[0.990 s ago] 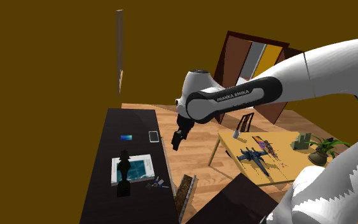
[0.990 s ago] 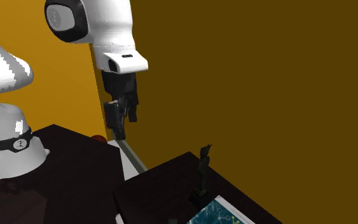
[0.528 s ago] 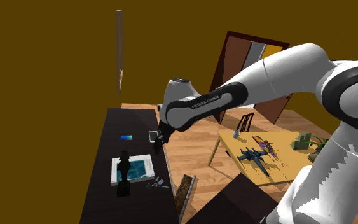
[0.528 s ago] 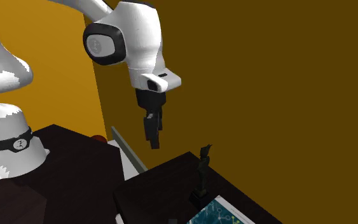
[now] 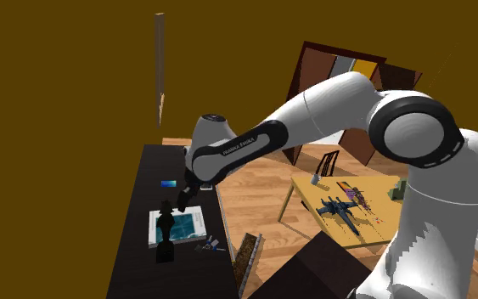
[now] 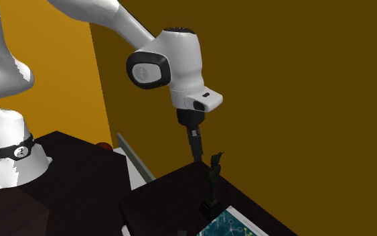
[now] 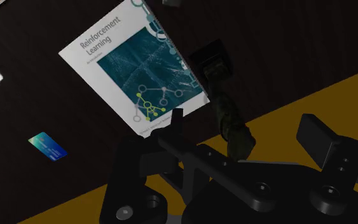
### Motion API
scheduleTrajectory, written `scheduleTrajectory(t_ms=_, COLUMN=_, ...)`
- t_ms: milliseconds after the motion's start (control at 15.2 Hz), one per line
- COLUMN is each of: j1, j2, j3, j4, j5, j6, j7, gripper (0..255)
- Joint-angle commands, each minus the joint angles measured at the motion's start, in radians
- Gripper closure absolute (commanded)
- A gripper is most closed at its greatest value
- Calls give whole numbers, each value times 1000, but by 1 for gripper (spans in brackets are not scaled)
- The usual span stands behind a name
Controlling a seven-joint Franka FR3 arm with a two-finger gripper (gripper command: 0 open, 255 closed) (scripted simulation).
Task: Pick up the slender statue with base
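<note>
Hovering near slender dark statue, jaws apart

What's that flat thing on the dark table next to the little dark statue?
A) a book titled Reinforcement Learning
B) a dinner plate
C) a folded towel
A: the book lies flat beside the statue, and its cover reads "Reinforcement Learning" in the wrist view.

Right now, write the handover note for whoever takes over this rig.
Tool: open, holding nothing, hovering near the top of the slender statue without touching it.
Statue: upright on the dark table, beside the book.
Done: tool placed close to the statue, no grasp yet.
Left: centre the tool on the statue, close, lift.
</note>
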Motion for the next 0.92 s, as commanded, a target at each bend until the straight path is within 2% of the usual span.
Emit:
scheduleTrajectory(t_ms=0, j1=15, j2=71, j3=9, j4=67, j5=-5, j6=20, j7=-2, gripper=0)
scheduleTrajectory(t_ms=198, j1=36, j2=169, j3=20, j4=172, j5=-13, j6=35, j7=-10, gripper=0)
scheduleTrajectory(t_ms=858, j1=42, j2=245, j3=14, j4=176, j5=-19, j6=107, j7=-14, gripper=0)
